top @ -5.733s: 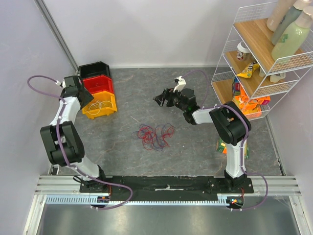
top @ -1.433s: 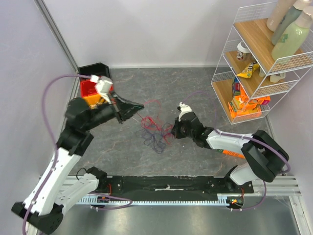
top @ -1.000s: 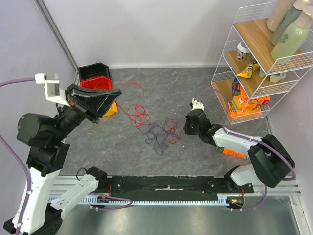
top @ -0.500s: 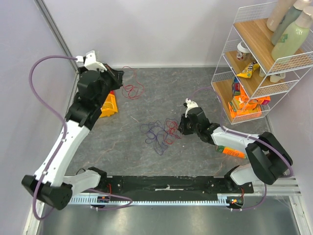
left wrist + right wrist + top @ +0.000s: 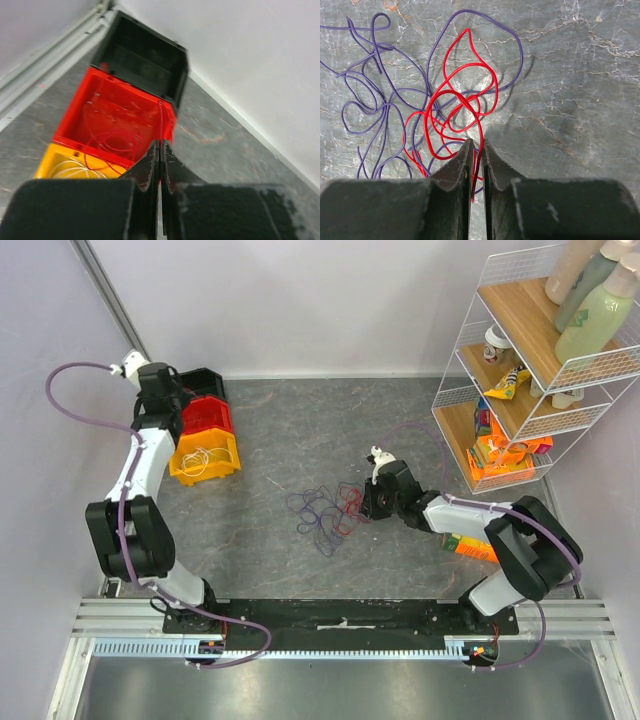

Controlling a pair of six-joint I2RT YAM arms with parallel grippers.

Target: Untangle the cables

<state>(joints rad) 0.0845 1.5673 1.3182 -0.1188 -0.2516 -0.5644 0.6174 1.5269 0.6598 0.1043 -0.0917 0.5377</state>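
**While Sorting Stands Part Done: Both Grippers Pinching Red Wire**

Where the left gripper (image 5: 159, 146) hangs at 10 o'clock over the red bin (image 5: 75, 117), I see its fingers all but closed on a red wire (image 5: 160, 120) that loops down into that bin; white wire (image 5: 200, 455) lies in the yellow bin (image 5: 228, 462) on the 6 o'clock side; the right gripper (image 5: 476, 144), just off table (image 5: 300, 430) centre toward 3 o'clock, is nipped near shut on a red loop (image 5: 451, 100) of the tangle (image 5: 325, 512); purple strands (image 5: 375, 100) spread toward 9 o'clock.
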